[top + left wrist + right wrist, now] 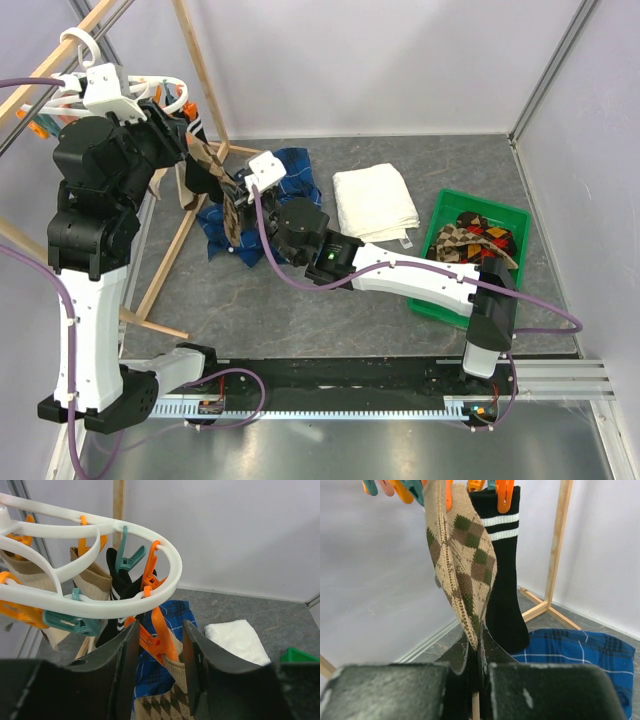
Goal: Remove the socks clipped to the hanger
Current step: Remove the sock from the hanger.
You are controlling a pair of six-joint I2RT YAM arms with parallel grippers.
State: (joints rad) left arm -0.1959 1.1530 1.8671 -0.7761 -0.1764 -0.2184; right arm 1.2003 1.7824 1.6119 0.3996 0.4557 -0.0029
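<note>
While my right gripper pinches the tan argyle knit sock, left gripper gapes.
Orange plastic clothespin bites on; tugging could tear.

The left arm and the right arm have long white parts and chunky black joints. A thin purple cable runs along each one. The fingers are flat, black and a bit scuffed.
</note>
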